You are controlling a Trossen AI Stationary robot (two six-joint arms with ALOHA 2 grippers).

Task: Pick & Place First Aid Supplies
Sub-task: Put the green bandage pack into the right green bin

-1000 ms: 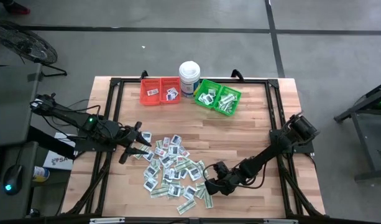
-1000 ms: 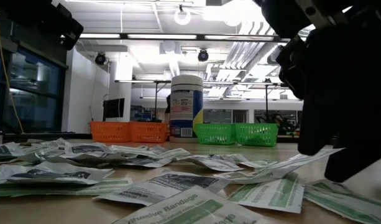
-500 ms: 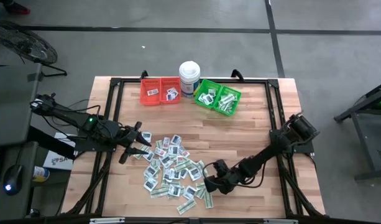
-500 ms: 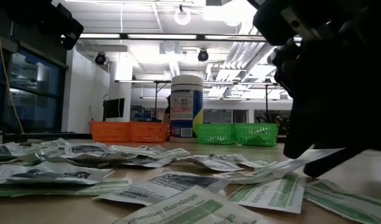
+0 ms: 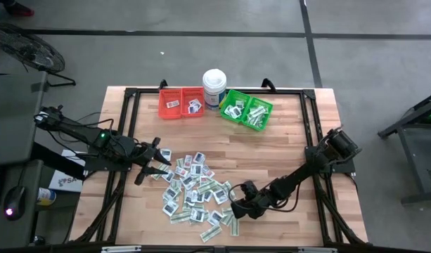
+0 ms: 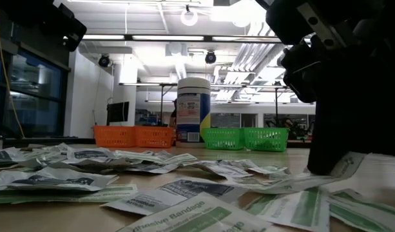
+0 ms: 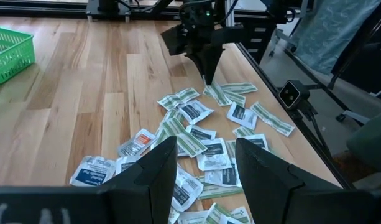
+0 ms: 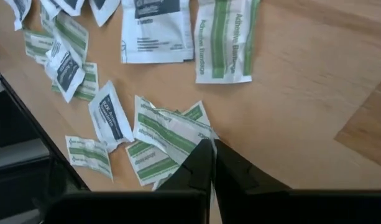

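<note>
Seen from above, a wooden table [image 5: 285, 147] carries a loose heap of first aid packets [image 5: 194, 188], square white ones with dark print and longer green-and-white adhesive bandage strips, spread across its near middle. The right gripper [image 5: 234, 209] sits low at the heap's four o'clock edge, its arm stretching away toward three o'clock. In the right wrist view its two dark fingers [image 8: 199, 165] are pressed together, with the corner of a green-and-white bandage strip [image 8: 168, 129] pinched between their tips; the strip has its gripped end bent up, overlapping other strips beneath it. In the low view the same gripper stands nearly upright with its tip down on a pale strip at the table surface. The left gripper [image 5: 153, 166] hovers at the heap's ten o'clock edge with its fingers spread apart and nothing between them; in the left wrist view the packets lie just ahead of and below those fingers. At the table's far side, twelve o'clock from the heap, stand a red bin [image 5: 181, 102], a tall white tub [image 5: 214, 88] and a green bin [image 5: 247, 110]; both bins hold a few packets.
</note>
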